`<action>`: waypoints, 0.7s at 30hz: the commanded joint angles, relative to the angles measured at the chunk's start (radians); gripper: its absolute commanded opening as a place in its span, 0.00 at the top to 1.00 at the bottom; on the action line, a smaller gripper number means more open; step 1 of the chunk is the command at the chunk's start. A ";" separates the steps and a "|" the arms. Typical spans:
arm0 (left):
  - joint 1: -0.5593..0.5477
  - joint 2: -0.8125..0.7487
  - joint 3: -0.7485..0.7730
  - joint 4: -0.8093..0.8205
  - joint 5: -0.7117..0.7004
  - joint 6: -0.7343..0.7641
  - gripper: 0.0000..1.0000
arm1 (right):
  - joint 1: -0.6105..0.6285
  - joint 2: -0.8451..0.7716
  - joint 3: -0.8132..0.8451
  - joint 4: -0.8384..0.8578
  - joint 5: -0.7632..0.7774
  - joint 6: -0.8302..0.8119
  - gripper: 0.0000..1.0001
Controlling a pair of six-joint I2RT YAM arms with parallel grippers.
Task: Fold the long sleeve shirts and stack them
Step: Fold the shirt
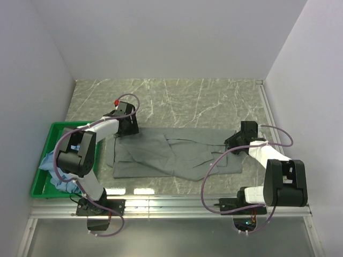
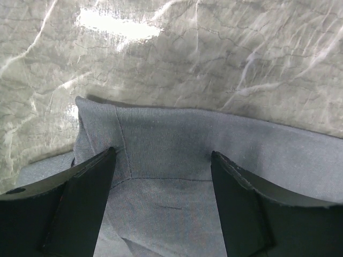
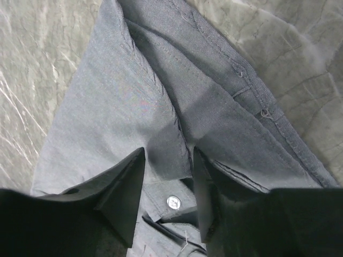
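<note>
The grey-green shirt (image 1: 171, 155) lies spread flat across the middle of the table. My left gripper (image 1: 124, 128) is at its far left corner. In the left wrist view, it (image 2: 163, 160) is open wide, with the shirt's corner (image 2: 161, 128) lying flat between the fingers. My right gripper (image 1: 231, 142) is at the shirt's right end. In the right wrist view, it (image 3: 169, 155) is open and straddles a raised fold of the cloth (image 3: 118, 91) just above a white button (image 3: 173, 202). The light blue shirt (image 1: 49, 160) lies crumpled in the bin.
A green plastic bin (image 1: 40, 188) stands at the left, beside the left arm. The marble tabletop (image 1: 203, 101) runs back to the white walls. A metal rail (image 1: 177, 206) lines the near edge.
</note>
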 commanded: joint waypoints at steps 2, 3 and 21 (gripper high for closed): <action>0.007 0.013 0.037 0.006 0.008 -0.018 0.22 | -0.007 -0.004 0.007 0.022 0.038 0.006 0.66; 0.008 0.016 0.037 0.005 0.006 -0.018 0.23 | -0.007 -0.008 0.012 0.010 0.044 0.000 0.76; 0.025 0.038 0.048 0.000 0.081 -0.024 0.22 | -0.018 -0.031 0.099 -0.043 0.121 -0.232 0.75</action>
